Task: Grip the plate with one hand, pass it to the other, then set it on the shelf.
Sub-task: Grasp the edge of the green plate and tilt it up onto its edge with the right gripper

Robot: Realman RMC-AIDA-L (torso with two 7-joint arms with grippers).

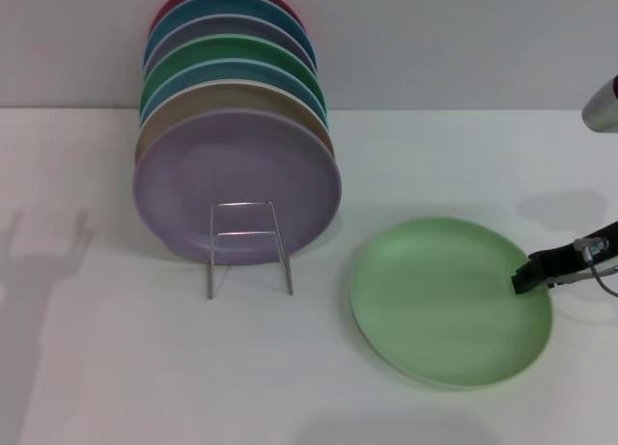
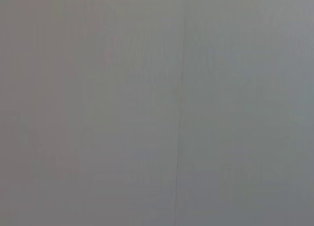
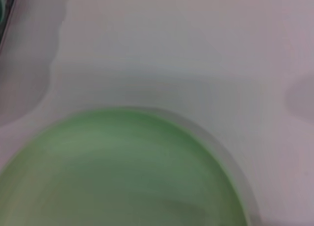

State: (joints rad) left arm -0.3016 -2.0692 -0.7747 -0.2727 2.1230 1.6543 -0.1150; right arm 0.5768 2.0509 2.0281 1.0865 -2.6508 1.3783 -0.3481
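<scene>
The pale mint-green plate point(image 1: 449, 300) lay flat on the white bench point(image 1: 145, 387), near the robot's right side and just beside the wire shelf point(image 1: 248, 247), whose slots already held a leaning row of plates fronted by a lavender plate point(image 1: 237, 186). The right hand point(image 1: 529, 274) reached in from the bench's right edge, its dark tip at the plate's right rim; the plate therefore lay to the left of that hand, toward the shelf. Its fingers were part open; whether they touched the rim could not be told. The right wrist view showed only the plate's curved rim and bare bench beyond. The left hand was out of sight, its wrist camera facing a blank grey surface, so the right arm was judged much the nearer. The plate being round, no long axis governed the grip; the rim's edge appeared the only purchase.
</scene>
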